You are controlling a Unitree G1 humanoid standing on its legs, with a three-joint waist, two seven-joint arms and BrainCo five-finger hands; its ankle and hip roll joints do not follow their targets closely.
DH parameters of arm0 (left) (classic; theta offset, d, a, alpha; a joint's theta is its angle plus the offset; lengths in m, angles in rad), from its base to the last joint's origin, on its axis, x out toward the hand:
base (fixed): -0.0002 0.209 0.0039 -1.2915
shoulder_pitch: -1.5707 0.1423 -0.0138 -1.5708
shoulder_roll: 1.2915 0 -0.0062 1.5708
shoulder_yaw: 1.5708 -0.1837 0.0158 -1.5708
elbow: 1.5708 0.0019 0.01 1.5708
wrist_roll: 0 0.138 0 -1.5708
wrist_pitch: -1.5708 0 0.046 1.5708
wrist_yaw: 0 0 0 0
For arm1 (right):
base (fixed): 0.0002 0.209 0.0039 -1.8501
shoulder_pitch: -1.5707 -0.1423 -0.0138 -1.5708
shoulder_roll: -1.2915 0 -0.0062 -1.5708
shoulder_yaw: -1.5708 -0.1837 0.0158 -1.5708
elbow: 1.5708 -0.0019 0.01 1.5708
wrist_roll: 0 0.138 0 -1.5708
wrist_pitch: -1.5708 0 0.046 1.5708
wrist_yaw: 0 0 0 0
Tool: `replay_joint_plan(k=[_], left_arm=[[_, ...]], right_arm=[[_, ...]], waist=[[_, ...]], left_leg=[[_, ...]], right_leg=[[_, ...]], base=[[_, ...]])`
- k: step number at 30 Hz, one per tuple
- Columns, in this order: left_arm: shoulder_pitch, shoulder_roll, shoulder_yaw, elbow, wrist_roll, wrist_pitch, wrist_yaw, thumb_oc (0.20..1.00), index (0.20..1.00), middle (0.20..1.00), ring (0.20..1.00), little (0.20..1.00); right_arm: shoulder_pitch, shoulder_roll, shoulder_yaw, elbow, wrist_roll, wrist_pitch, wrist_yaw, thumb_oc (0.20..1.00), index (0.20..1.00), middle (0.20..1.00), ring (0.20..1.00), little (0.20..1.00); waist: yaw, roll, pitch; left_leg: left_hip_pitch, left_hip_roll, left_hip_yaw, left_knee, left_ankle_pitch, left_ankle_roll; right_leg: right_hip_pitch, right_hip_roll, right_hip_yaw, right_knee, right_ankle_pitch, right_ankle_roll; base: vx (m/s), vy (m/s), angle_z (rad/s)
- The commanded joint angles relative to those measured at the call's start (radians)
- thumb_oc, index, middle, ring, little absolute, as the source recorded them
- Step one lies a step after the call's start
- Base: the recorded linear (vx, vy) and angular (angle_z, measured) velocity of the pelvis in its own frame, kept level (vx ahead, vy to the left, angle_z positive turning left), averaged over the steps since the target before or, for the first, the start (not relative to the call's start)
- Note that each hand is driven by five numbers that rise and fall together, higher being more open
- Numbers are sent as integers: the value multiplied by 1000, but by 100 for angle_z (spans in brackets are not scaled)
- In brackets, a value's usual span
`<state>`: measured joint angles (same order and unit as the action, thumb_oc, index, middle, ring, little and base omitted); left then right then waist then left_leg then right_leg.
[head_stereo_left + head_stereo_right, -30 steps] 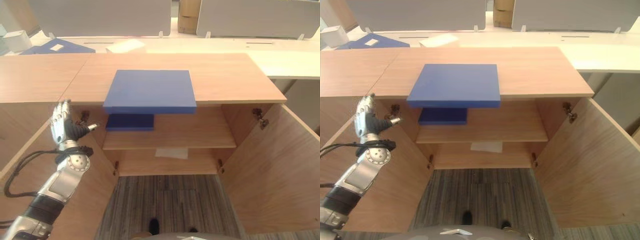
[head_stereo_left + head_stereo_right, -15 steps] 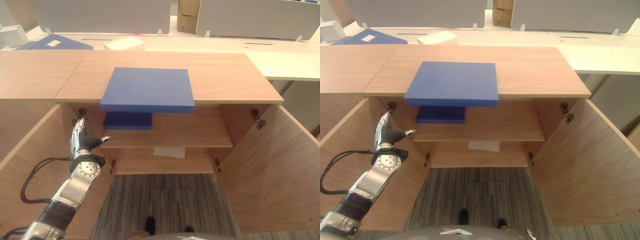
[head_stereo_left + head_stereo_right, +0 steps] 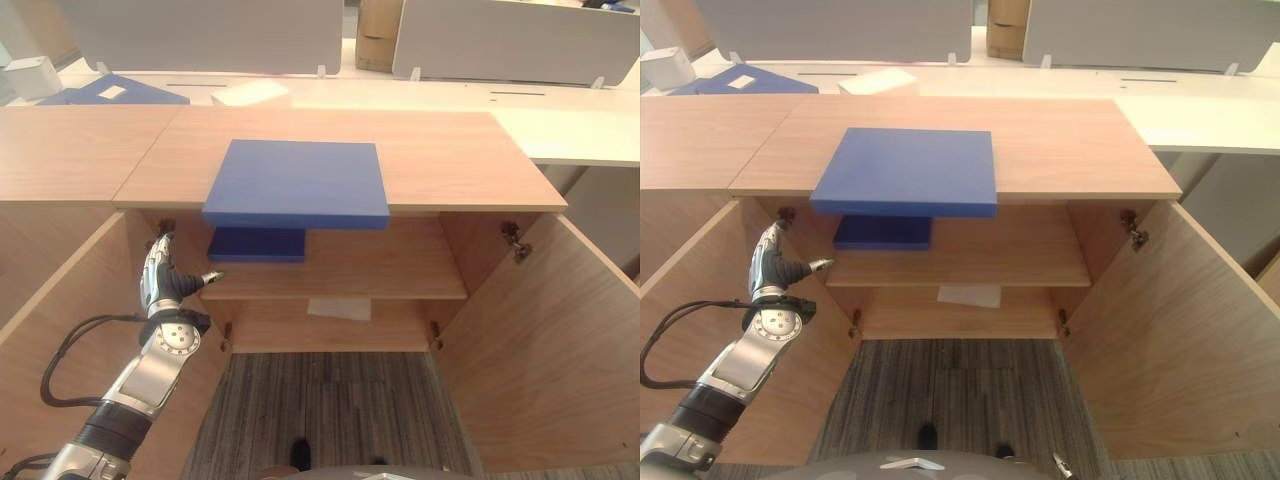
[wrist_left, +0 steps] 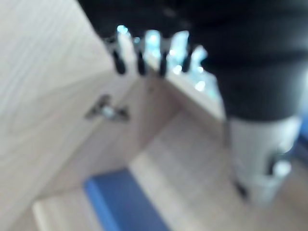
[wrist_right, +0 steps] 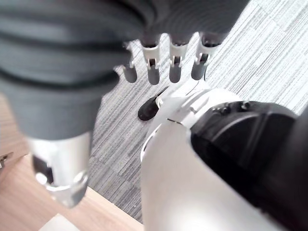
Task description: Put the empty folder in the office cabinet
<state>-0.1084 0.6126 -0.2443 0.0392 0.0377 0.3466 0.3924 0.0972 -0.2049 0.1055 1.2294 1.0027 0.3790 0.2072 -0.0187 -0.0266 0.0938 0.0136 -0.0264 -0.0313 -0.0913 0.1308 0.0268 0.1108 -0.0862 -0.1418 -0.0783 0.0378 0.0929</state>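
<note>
The folder point(image 3: 297, 183) lay flat on the cabinet's point(image 3: 470, 160) top surface, overhanging its front edge above the open shelf point(image 3: 370, 270). The left hand point(image 3: 160, 280), fingers straight and empty, stood below and left of it, the nearer hand. The right hand point(image 5: 163, 67) hung relaxed, empty.

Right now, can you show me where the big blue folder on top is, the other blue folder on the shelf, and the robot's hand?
big blue folder point(image 3: 297, 182), left eye view, middle of its cover.
blue folder on the shelf point(image 3: 257, 243), left eye view, visible front part.
left hand point(image 3: 157, 280), left eye view, on the palm.

Open shelf point(image 3: 380, 265) beside stored folder point(image 3: 258, 243)
</note>
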Motion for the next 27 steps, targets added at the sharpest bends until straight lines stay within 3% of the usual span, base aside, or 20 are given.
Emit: replay_joint_plan(k=[1, 12, 19, 27], left_arm=[[-66, 93, 33, -41, 238, -32, 14, 1000, 1000, 1000, 1000, 1000], [-124, 192, -39, -88, 600, -66, -20, 1000, 1000, 1000, 1000, 1000], [-175, 212, -125, -86, 705, -112, -31, 1000, 1000, 1000, 1000, 1000], [-243, 206, -220, -64, 745, -106, -31, 1000, 1000, 1000, 1000, 1000]], right_arm=[[-32, 1, -9, 52, 6, 18, -1, 1000, 1000, 1000, 1000, 1000], [-31, -5, -20, 71, -11, 18, 14, 1000, 1000, 1000, 1000, 1000], [-30, -10, -26, 69, -22, 25, 12, 1000, 1000, 1000, 1000, 1000], [-24, -18, -34, 72, -51, 32, 13, 1000, 1000, 1000, 1000, 1000]], waist=[[15, 10, 16], [-1, 16, 4], [-23, 20, -5], [-53, 26, -14]], left_leg=[[36, -21, 39, 4, -180, 26], [41, -17, 46, 4, -187, 25], [44, -13, 59, 4, -192, 23], [44, -11, 74, 4, -191, 20]], right_leg=[[-61, -29, 33, 71, -9, 61], [-60, -33, 44, 67, -6, 70], [-61, -32, 57, 63, -4, 72], [-65, -29, 75, 62, -1, 75]], base=[[0, 0, 0], [0, 0, 0], [-1, 2, -1], [8, 12, -8]])
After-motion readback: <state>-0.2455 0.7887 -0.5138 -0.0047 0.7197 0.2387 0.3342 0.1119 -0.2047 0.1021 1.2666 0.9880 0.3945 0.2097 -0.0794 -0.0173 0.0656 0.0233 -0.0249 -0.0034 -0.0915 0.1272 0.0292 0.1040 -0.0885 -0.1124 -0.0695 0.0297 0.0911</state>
